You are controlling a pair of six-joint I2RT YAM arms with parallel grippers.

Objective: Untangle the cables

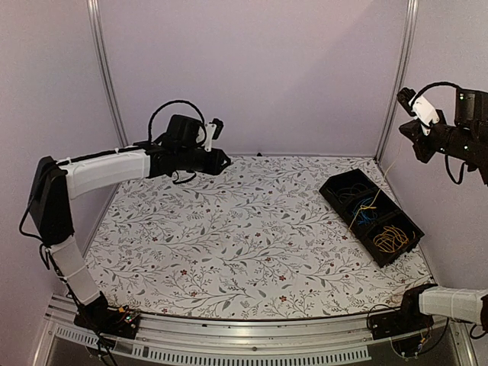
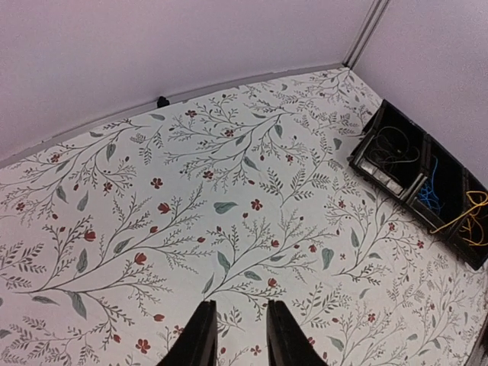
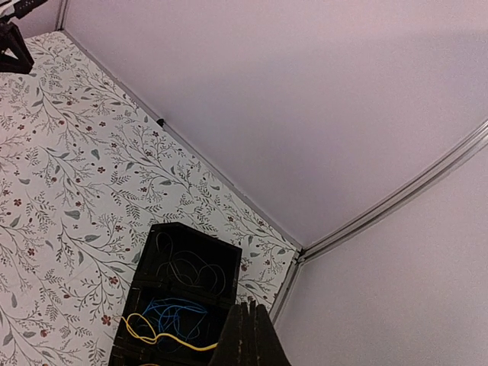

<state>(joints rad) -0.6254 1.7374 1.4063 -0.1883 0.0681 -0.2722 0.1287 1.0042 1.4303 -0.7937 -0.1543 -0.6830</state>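
A black three-compartment tray (image 1: 329, 196) sits at the right of the table. Its far compartment holds dark thin cables (image 1: 351, 190), the middle one blue cables (image 1: 366, 216), the near one a yellow-orange bundle (image 1: 390, 239). My right gripper (image 1: 417, 151) is raised high above the tray. In the right wrist view it (image 3: 252, 309) is shut on a yellow cable (image 3: 160, 340) that trails down across the blue cables (image 3: 171, 311). My left gripper (image 1: 225, 162) is open and empty at the back middle, above the bare mat (image 2: 239, 309).
The floral mat (image 1: 229, 229) covers the table, with walls at the back and sides. The tray also shows in the left wrist view (image 2: 371, 162) at the right edge, near the back right corner post (image 1: 396, 76).
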